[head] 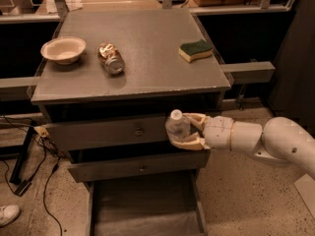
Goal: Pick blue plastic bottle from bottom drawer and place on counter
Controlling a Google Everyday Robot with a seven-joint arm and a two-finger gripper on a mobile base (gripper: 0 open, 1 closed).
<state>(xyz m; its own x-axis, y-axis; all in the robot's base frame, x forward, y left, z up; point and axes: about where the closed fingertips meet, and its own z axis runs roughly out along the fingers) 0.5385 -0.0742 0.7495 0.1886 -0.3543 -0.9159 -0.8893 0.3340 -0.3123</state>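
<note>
Held upright in the closed cream hand (183,130) below the front edge of the flat grey bench (147,48), the small bluish plastic bottle (176,124) should be lifted clear of that edge first.

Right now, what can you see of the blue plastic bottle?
The blue plastic bottle is small, clear, faintly bluish, with a white screw cap. It is roughly upright, clamped between the pale fingers of the pincer, which reaches in from the right. It hangs in front of the upper drawer fronts, above the open bottom drawer, below the counter edge. Only the pincer touches it.
</note>
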